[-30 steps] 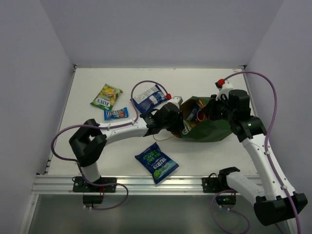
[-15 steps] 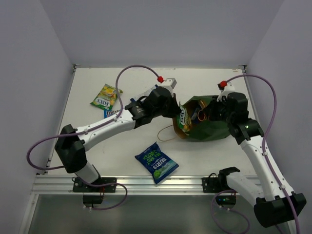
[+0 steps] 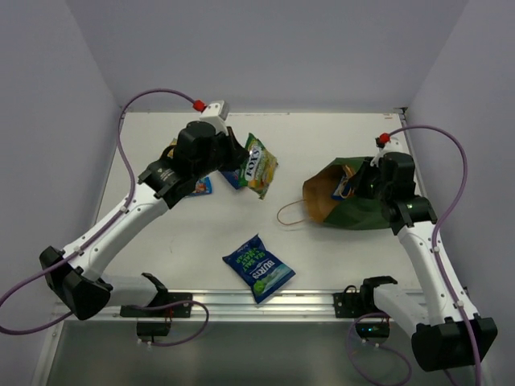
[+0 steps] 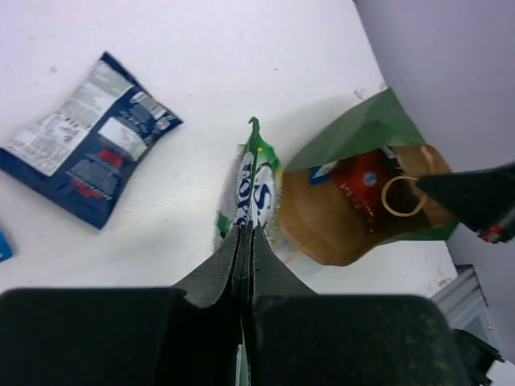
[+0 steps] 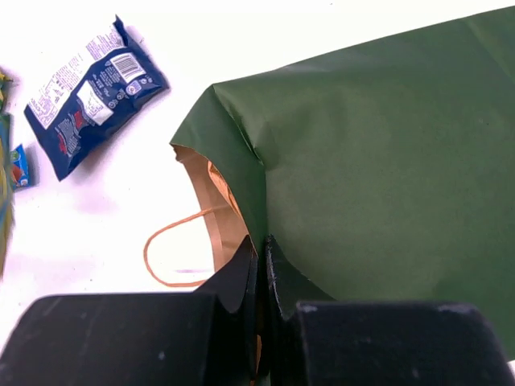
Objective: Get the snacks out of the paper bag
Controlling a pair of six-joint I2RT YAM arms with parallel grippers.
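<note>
Carry-out step: yellow-green snack packet (image 3: 260, 166) is clamped in left claw (image 4: 245, 235), upper centre. Rim of dark green paper bag (image 3: 354, 211) is pinched by right claw (image 5: 261, 245). Next, likely: release onto table (image 3: 185, 233).

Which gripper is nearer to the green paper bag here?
Right. The right gripper is clamped on the paper bag at its rim; the left gripper is well apart, left of the bag, holding a yellow-green packet.
</note>
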